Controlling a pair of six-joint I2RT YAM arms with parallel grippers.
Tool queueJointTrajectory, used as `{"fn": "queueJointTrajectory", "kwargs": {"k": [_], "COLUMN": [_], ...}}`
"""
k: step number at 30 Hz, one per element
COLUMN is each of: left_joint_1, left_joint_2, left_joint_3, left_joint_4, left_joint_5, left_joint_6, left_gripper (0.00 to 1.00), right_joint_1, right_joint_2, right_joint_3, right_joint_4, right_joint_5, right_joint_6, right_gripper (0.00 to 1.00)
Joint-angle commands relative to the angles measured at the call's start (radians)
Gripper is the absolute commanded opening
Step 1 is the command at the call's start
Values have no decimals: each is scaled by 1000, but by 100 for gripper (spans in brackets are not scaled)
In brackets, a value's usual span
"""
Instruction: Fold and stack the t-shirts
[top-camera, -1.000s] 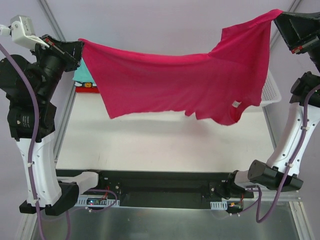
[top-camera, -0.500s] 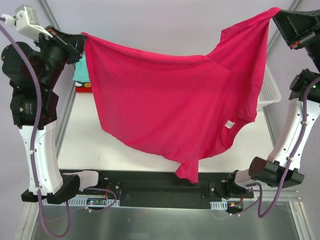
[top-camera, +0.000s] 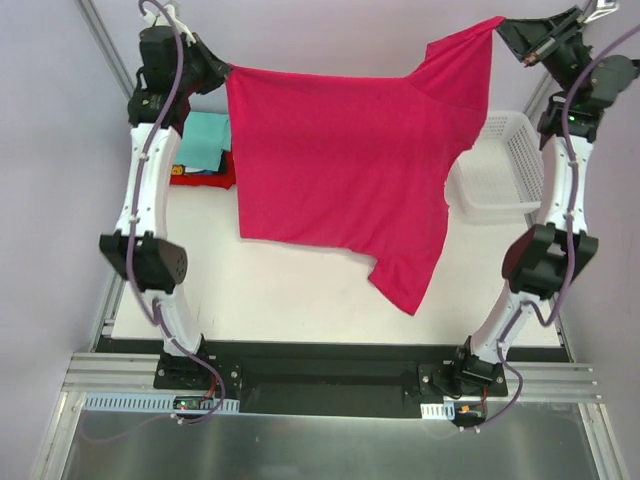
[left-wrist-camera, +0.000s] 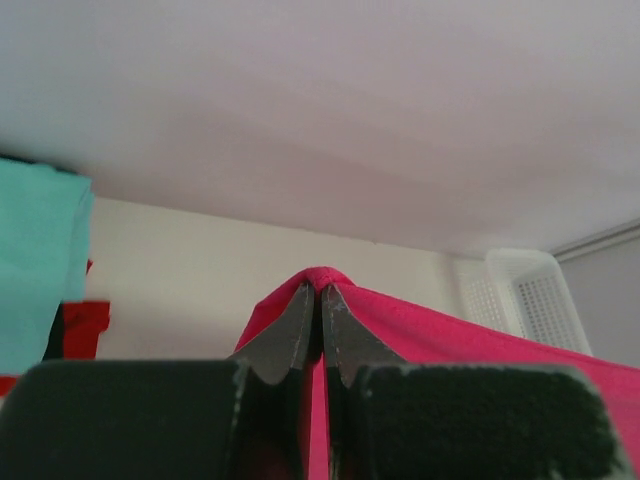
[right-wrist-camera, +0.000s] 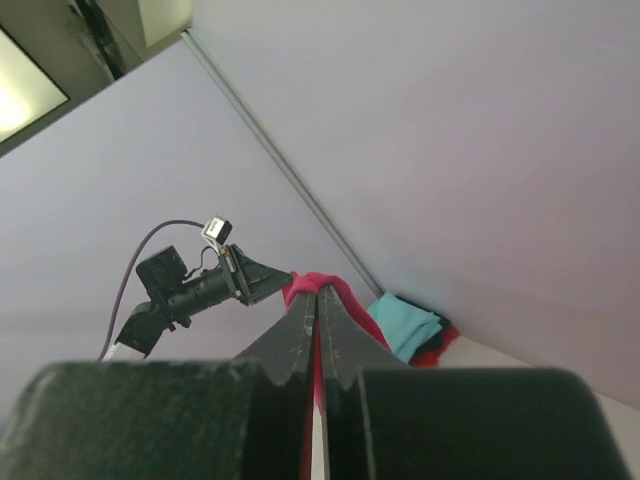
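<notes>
From above, magenta t-shirt (top-camera: 340, 160) hung stretched between left gripper (top-camera: 220, 72) and right gripper (top-camera: 507, 29), each clenched on a top corner, at the left wrist, cloth was pinched between the fingertips (left-wrist-camera: 296, 322), at the right wrist, likewise

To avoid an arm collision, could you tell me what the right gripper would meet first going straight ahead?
Apart from the pink t-shirt it pinches, the right gripper points above the left gripper, toward the wall; that seems first, though depth is unclear.
</notes>
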Motion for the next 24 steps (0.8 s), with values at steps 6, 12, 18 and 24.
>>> {"fn": "queueJointTrajectory", "kwargs": {"k": [6, 12, 18, 24], "left_joint_1": [64, 66, 66, 66], "left_joint_2": [289, 30, -171, -588], "left_joint_3": [419, 2, -126, -592], "left_joint_4": [145, 323, 350, 395], "left_joint_5": [87, 154, 290, 245], "left_joint_6": [-91, -92, -80, -103], "left_gripper": [0, 0, 0, 0], "right_joint_1": [47, 56, 73, 75], "right_joint_2": [284, 85, 20, -328], "right_joint_3": [421, 92, 264, -265], "right_joint_4": [-97, 164, 260, 426], "right_joint_5": [63, 19, -11, -70], "right_joint_6": [-104, -24, 132, 175], "right_gripper": [1, 1, 1, 1]}}
